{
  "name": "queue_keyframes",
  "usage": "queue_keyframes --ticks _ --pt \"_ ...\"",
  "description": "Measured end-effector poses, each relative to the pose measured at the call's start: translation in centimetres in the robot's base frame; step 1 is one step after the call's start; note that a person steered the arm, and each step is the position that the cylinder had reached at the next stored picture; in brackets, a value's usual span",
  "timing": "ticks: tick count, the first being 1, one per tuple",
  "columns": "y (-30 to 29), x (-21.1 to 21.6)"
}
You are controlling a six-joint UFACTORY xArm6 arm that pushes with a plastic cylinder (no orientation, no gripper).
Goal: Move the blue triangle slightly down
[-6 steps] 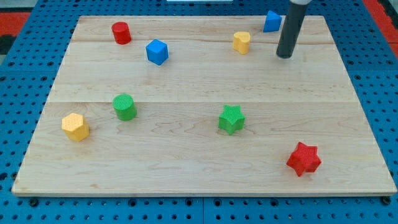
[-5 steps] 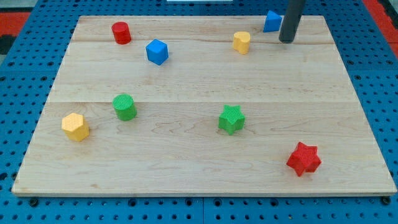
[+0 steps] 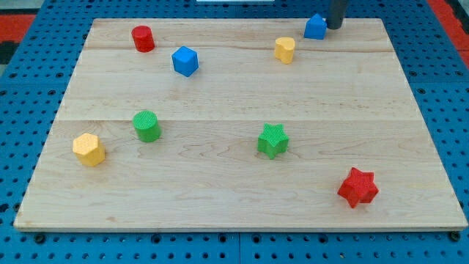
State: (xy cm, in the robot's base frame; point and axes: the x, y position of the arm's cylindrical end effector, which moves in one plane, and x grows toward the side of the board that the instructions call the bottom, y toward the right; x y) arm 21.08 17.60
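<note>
Resting at the view's top edge, my tip (image 3: 334, 27) sits just right of the blue triangle (image 3: 316, 27), touching it or very nearly so; I cannot tell which. Only the rod's short lower stub shows, the rest cut off by the frame. It is a bare rod, so it clamps on nothing. Blue triangle lies near the far edge of the wooden board (image 3: 234, 95), toward the view's top right. Yellow block (image 3: 285, 49), rounded, sits just below and left of the triangle, apart from it. Blue cube (image 3: 185, 61) stands further left, with the red cylinder (image 3: 143, 38) up and left of it near the board's top-left corner. Green cylinder (image 3: 147, 125) is at the left middle, and a yellow hexagonal block (image 3: 89, 149) lies below and left of that. Green star (image 3: 272, 140) sits near the centre. Red star (image 3: 358, 187) is toward the bottom right. All 8 blocks stand apart from each other.
</note>
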Motion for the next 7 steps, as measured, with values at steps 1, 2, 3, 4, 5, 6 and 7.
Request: queue_keyframes --ticks 1,2,3,4,5,6,7 --pt "0.7 -0.2" --pt "0.9 -0.2" --pt "1.3 0.4" --pt "1.7 4.5" --pt "1.4 9.9" --pt "-2.2 13.0" --pt "-4.5 13.0"
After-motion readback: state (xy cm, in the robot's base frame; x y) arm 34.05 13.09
